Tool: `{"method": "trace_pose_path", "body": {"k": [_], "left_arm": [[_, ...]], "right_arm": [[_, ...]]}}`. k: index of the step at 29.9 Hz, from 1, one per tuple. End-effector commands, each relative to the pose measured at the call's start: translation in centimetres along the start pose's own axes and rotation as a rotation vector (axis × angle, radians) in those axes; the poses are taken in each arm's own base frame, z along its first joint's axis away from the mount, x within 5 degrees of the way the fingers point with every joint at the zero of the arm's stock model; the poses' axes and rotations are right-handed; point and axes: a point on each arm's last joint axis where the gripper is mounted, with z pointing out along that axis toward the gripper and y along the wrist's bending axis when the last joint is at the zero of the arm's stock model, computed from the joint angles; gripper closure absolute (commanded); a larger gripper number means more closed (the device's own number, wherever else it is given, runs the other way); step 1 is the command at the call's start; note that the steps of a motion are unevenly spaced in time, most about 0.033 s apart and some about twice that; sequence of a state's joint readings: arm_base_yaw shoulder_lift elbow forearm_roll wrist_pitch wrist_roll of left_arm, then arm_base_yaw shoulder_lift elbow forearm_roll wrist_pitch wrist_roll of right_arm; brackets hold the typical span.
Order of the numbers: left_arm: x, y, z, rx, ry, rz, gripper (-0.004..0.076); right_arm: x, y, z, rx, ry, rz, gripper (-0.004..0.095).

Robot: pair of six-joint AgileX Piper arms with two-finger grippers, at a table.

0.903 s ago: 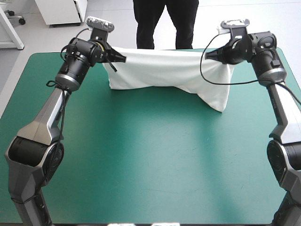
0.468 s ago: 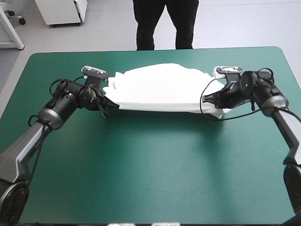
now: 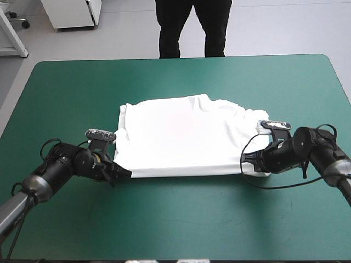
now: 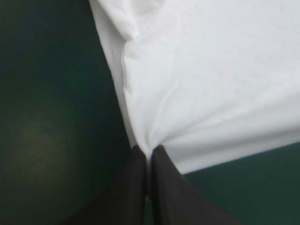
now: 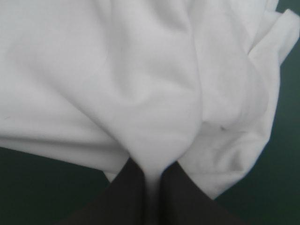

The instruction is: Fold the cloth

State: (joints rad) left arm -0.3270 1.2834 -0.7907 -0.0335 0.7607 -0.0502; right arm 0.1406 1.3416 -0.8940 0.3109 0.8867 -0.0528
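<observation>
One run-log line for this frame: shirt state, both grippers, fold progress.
T-shirt: spread flat on table | left gripper: shut on near-left corner | right gripper: shut on near-right corner | stage: shirt down, corners not released

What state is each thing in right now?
T-shirt: spread on the table, rumpled at its right side.
Left tool: shut on the T-shirt's near left corner.
Right tool: shut on the T-shirt's near right corner.
</observation>
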Motion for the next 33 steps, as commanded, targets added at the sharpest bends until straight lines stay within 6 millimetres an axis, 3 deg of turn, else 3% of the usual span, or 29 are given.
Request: {"method": "trace_pose_path", "body": {"k": [1, 7, 9, 11, 16, 18, 22, 29, 33], "left_arm": [[1.3, -0.1, -1.1, 0.023, -0.05, -0.021, 0.0733], [2.7, -0.1, -0.4, 0.022, 0.005, -0.031, 0.0732], [2.6, -0.1, -0.5, 0.023, 0.0, -0.031, 0.0711], [2.5, -0.1, -0.5, 0.023, -0.001, -0.028, 0.0626], [3.3, -0.3, -0.6, 0.048, 0.091, -0.05, 0.0275], [3.4, -0.4, -1.0, 0.048, 0.131, -0.048, 0.0199], [2.7, -0.4, -2.9, 0.043, 0.132, -0.032, 0.0199], [0.1, -0.5, -9.3, 0.033, -0.06, -0.001, 0.0199], [-1.1, -0.3, -12.1, 0.003, -0.152, 0.019, 0.0216]], "right_arm": [[1.3, 0.1, -0.9, -0.019, -0.047, -0.006, 0.0925], [2.3, 0.1, -0.3, -0.044, -0.018, 0.026, 0.0918], [2.3, 0.2, -0.3, -0.05, -0.019, 0.026, 0.0865], [2.2, 0.2, -0.3, -0.05, -0.021, 0.023, 0.0747], [2.3, 0.3, -0.4, -0.059, -0.007, 0.035, 0.0328], [2.3, 0.5, -0.7, -0.073, -0.001, 0.035, 0.0261], [1.8, 1.2, -2.9, -0.092, -0.042, 0.006, 0.026], [0.5, 2.2, -9.4, -0.021, -0.191, -0.019, 0.0306], [-0.1, 2.1, -11.8, 0.054, -0.236, -0.03, 0.0306]]}}
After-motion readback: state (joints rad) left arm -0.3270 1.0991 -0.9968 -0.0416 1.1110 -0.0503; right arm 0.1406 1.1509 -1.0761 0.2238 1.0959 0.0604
